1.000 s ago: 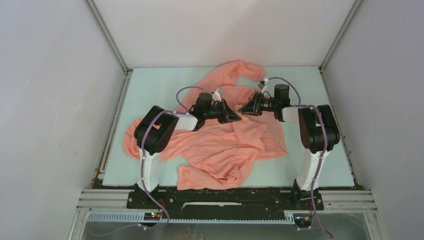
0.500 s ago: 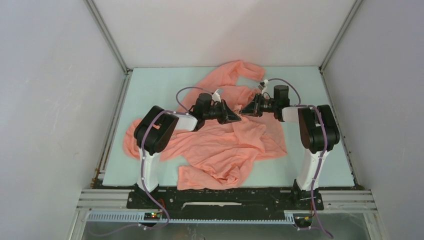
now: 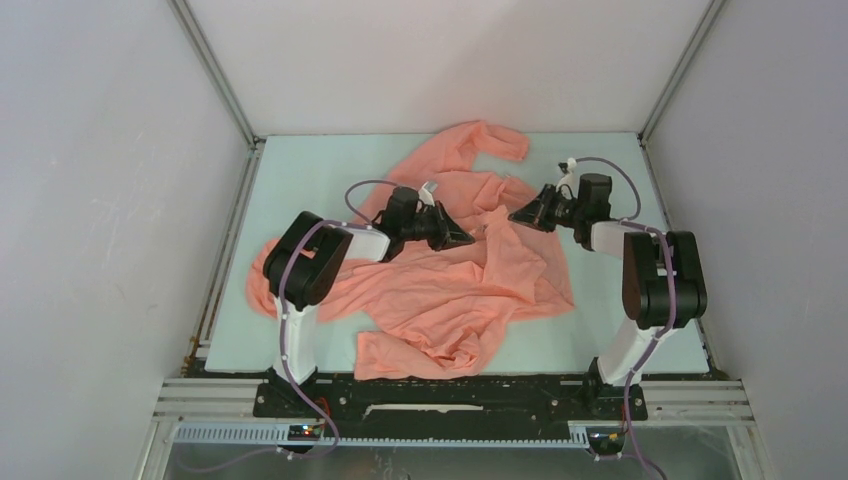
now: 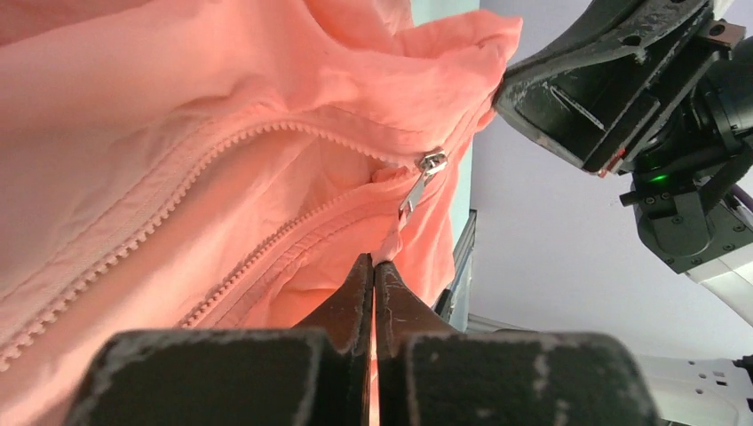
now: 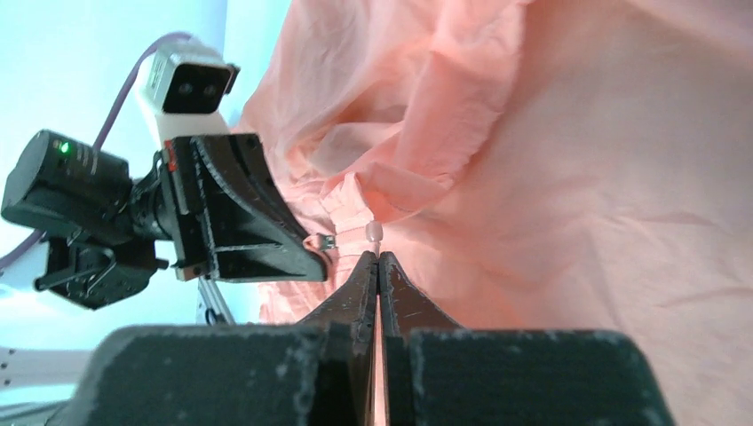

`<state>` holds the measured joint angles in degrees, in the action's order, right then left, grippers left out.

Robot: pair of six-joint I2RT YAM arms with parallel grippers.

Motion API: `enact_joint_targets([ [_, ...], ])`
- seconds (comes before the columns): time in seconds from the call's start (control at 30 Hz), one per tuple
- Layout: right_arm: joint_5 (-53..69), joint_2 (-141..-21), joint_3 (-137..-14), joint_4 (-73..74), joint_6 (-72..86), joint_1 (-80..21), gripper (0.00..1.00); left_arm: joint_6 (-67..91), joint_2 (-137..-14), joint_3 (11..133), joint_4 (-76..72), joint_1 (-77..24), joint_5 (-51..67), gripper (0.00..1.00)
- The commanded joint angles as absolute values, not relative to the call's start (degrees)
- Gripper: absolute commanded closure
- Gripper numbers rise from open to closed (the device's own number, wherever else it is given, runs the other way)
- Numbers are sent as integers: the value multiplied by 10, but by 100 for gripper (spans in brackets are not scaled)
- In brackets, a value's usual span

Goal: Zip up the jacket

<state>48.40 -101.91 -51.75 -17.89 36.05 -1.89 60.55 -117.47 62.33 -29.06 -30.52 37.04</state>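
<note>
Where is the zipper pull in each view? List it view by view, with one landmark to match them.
Top external: too small to make out, lost in the jacket folds between the two arms.
Left wrist: zipper pull right of centre, above the shut jaws, where the tooth rows meet.
Right wrist: probably the small metal piece left of centre.
Shared landmark: the left gripper, whose tip sits beside the pull.

Jacket lies on the table — between both arms.
</note>
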Motion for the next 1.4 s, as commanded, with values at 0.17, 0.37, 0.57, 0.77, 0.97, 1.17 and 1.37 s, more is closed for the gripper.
enact_joint_targets([
  [0.17,416,-992,-496,-214,357,25,100,660,-1153,600,-302,-301,377,100],
  [0.37,385,-970,-489,-218,351,61,100,511,-1077,597,-74,-301,291,100],
  [0.57,344,-960,-488,-209,343,85,100,441,-1023,596,102,-299,222,100],
  [0.77,336,-966,-489,-217,337,102,100,423,-940,552,214,-277,121,100],
  [0.97,344,-982,-489,-227,340,106,100,442,-841,500,285,-223,62,100],
  [1.17,345,-986,-488,-231,341,105,100,485,-748,528,473,-167,-136,100],
  [1.37,343,-985,-489,-229,340,103,100,498,-655,485,512,-78,-181,100],
])
